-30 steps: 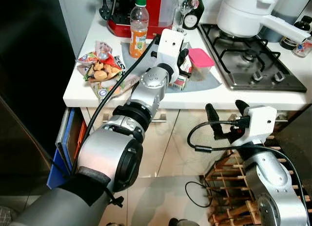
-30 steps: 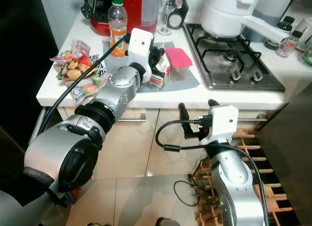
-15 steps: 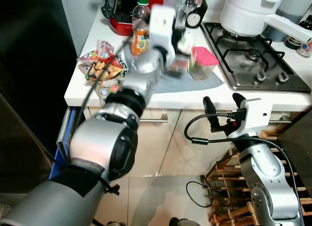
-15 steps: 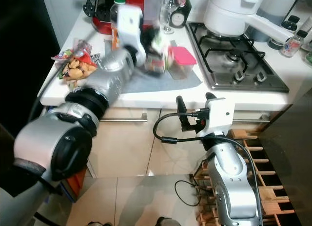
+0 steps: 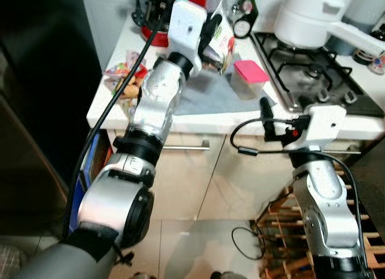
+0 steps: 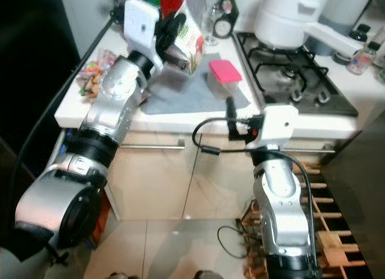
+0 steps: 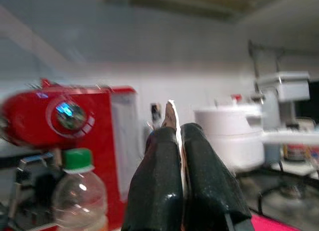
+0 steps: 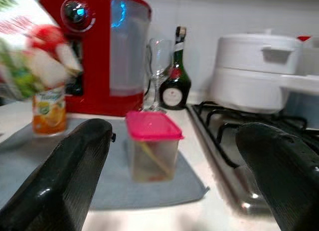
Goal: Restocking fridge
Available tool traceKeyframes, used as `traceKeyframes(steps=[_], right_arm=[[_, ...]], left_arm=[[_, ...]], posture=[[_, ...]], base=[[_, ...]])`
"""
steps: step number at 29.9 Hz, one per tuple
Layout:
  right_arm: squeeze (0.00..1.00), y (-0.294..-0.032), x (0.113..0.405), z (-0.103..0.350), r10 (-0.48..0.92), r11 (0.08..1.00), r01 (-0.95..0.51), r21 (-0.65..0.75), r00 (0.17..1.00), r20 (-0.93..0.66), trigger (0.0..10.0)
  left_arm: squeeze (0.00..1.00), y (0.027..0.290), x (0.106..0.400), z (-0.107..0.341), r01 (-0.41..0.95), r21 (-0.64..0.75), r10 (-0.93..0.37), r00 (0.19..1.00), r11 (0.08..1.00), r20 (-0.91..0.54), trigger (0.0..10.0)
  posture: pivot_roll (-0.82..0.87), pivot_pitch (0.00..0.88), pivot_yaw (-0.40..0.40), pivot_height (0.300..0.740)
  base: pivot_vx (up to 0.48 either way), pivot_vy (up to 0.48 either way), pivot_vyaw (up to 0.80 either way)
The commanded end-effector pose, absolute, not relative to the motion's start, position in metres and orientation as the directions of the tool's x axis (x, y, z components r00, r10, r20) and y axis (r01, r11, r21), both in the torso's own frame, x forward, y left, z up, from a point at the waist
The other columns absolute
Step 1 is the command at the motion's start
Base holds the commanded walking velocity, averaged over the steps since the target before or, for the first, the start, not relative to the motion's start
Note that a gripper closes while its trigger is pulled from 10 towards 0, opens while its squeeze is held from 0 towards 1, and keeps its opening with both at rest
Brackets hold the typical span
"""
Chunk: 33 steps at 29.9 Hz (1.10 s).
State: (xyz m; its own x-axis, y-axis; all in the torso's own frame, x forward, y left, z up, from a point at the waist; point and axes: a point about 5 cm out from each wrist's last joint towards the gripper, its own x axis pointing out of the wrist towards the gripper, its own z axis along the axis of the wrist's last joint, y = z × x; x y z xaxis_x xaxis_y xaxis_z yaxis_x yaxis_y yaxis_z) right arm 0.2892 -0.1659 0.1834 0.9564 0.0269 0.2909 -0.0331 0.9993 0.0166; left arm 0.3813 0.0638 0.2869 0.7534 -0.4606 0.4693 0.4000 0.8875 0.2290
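Note:
My left gripper is raised above the counter, shut on a printed food packet that hangs clear of the grey mat. Between the two pressed fingers in the left wrist view, the packet's thin edge sticks up. A pink-lidded container stands on the mat to the right; an orange juice bottle stands behind the packet. My right gripper is open at the counter's front edge, facing the container from a short way off.
A red appliance, a wine glass and a dark bottle line the back of the counter. Snack bags lie at its left end. A gas hob with a white pot is right; a wooden rack stands below.
My left gripper has lifted the packet off the mat, up and back. The right gripper has risen a little towards the counter edge. The camera has shifted.

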Motion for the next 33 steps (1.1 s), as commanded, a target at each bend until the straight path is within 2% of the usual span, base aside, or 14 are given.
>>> traceKeyframes(steps=[1, 4, 6, 13, 33], right_arm=[[0.05, -0.173, 0.291, 0.183, -0.016, 1.0, 0.01, 0.023, 0.955, 0.297, 10.0], [0.05, -0.172, 0.297, 0.184, -0.034, 0.999, 0.027, 0.025, 0.95, 0.312, 10.0], [0.06, -0.172, 0.302, 0.183, -0.053, 0.999, 0.05, 0.02, 0.946, 0.32, 10.0], [0.06, -0.166, 0.307, 0.174, -0.062, 0.998, 0.055, 0.031, 0.948, 0.312, 10.0], [0.06, -0.166, 0.312, 0.165, -0.053, 0.999, 0.046, 0.03, 0.95, 0.307, 10.0]], left_arm=[[0.0, 0.061, 0.376, 0.298, 0.389, 0.241, -0.457, 0.73, 0.889, 0.508, 10.0], [0.0, 0.065, 0.366, 0.307, 0.343, 0.295, -0.452, 0.705, 0.892, 0.547, 10.0], [0.0, 0.066, 0.362, 0.314, 0.291, 0.38, -0.468, 0.685, 0.878, 0.558, 10.0], [0.0, 0.067, 0.36, 0.315, 0.275, 0.462, -0.507, 0.691, 0.844, 0.516, 10.0], [0.0, 0.058, 0.353, 0.306, 0.322, 0.417, -0.51, 0.699, 0.85, 0.502, 10.0]], posture=[[-0.14, 0.0, -0.042, 0.74], [-0.12, 0.0, -0.039, 0.74], [-0.11, 0.0, -0.036, 0.74], [-0.07, 0.0, 0.0, 0.74], [-0.08, 0.0, -0.004, 0.74]], base=[[0.0, 0.0, 0.0], [0.0, 0.0, 0.0], [0.0, 0.0, 0.0], [0.0, 0.0, 0.0], [0.0, 0.0, 0.0]])
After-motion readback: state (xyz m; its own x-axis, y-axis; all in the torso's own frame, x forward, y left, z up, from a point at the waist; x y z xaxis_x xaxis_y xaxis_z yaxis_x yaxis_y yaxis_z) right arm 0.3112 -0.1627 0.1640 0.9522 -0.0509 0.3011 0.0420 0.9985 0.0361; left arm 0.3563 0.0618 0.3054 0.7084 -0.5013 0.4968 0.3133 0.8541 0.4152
